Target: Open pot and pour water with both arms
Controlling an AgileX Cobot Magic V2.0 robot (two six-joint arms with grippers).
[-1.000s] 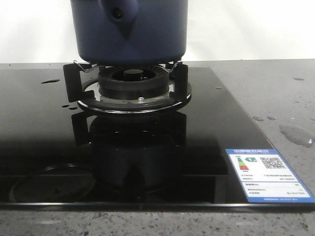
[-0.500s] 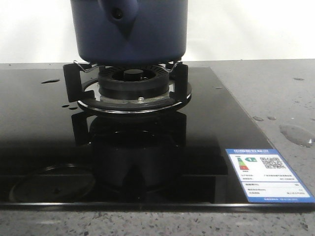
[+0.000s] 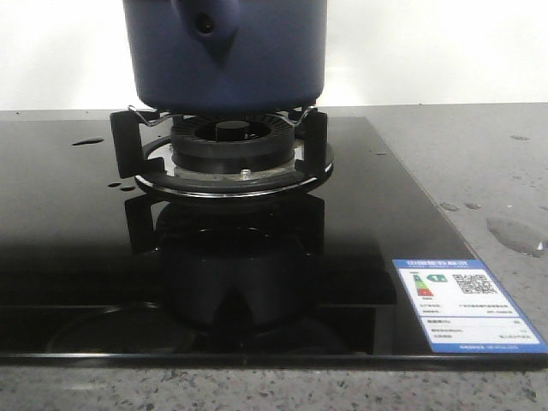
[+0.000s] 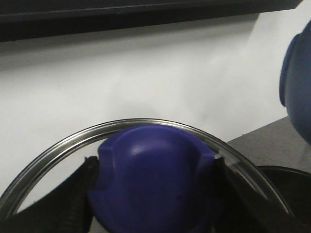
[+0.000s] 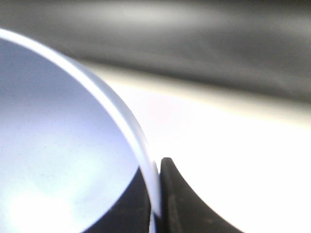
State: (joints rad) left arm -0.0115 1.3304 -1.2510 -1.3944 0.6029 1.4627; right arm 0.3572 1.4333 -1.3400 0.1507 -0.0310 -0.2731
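Observation:
The dark navy pot (image 3: 224, 51) stands on the gas burner (image 3: 221, 145), its side socket facing me; its edge also shows in the left wrist view (image 4: 297, 82). My left gripper (image 4: 154, 187) is shut on the blue knob (image 4: 150, 165) of a glass lid (image 4: 58, 145) and holds it in the air before a white wall. My right gripper (image 5: 156, 194) is shut on the rim of a light blue bowl (image 5: 58, 145). Water shows as a puddle (image 3: 514, 233) on the counter and drops (image 3: 87, 141) on the cooktop. Neither gripper shows in the front view.
The black glass cooktop (image 3: 68, 223) fills the middle, with an energy label (image 3: 467, 304) at its front right corner. Grey speckled counter (image 3: 479, 154) lies to the right and along the front. A white wall stands behind.
The round reflection of the lid on the black glass at the front left has shifted to the right. The pot has not moved.

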